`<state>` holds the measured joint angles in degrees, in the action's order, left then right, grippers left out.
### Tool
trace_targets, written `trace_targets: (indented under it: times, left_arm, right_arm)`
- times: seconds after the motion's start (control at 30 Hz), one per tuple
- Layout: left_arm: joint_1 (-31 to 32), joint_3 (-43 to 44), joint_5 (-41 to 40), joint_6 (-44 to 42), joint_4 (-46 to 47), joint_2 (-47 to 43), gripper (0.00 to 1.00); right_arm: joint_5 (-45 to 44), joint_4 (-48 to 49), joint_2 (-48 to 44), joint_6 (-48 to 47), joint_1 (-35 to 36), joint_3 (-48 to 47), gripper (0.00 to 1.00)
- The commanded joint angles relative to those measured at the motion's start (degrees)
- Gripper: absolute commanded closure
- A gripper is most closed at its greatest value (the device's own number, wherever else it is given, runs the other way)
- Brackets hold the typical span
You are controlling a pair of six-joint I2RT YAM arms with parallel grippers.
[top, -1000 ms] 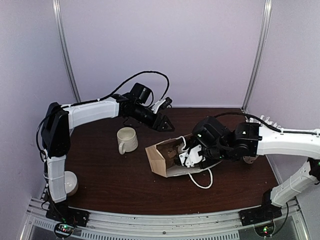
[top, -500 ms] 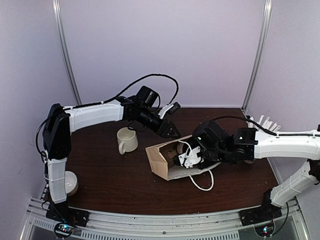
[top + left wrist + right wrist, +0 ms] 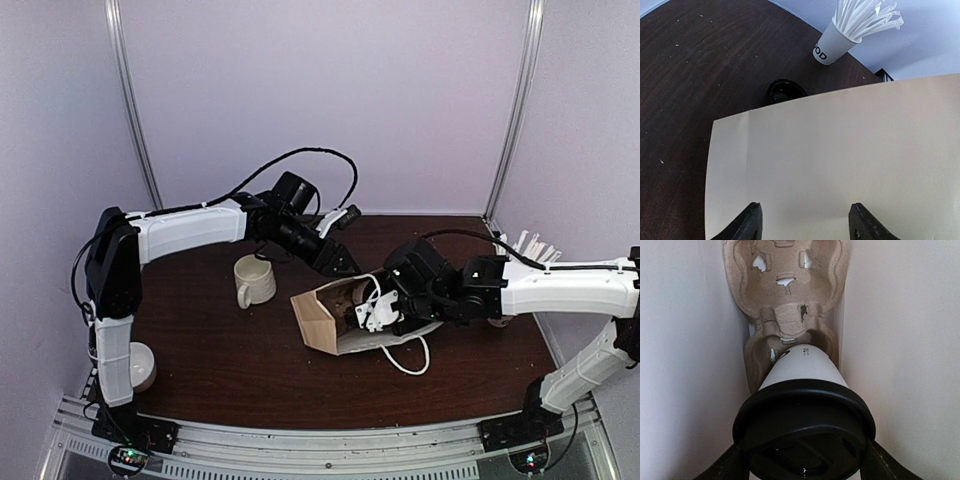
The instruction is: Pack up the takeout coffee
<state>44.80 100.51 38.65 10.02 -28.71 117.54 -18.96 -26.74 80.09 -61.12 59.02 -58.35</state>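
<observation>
Treat takeout coffee [image 3: 800, 367] as light, crushable, spill-prone. Hold at stiff black lid [image 3: 805, 405], currently clamped by right pincer [image 3: 805, 460]. Note left pincer [image 3: 805, 222] open by paper bag [image 3: 840, 150].

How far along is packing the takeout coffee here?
Done: the takeout coffee is inside the paper bag, which lies on its side. In hand: the right gripper holds it, base toward the pulp carrier; the left gripper is open at the bag. Left: seat it, release, withdraw.
</observation>
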Motion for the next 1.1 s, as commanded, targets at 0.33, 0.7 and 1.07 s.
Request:
trace_targets:
  times: [0.33, 0.7, 1.07]
  left_arm:
    - [0.38, 0.53, 1.45, -1.97, -0.67, -1.79, 0.38]
    - [-0.16, 0.68, -7.55, -2.73, -2.68, -4.2, 0.37]
    - [-4.8, -2.64, -13.48, 5.32, 2.99, -8.58, 0.36]
  right_arm:
    - [3.86, -1.09, 5.05, 2.48, -1.95, -2.49, 0.29]
    - [12.09, -15.54, 11.1, 6.29, -4.1, -13.49, 0.29]
    - [21.68, -33.34, 22.52, 13.38, -8.98, -30.4, 0.33]
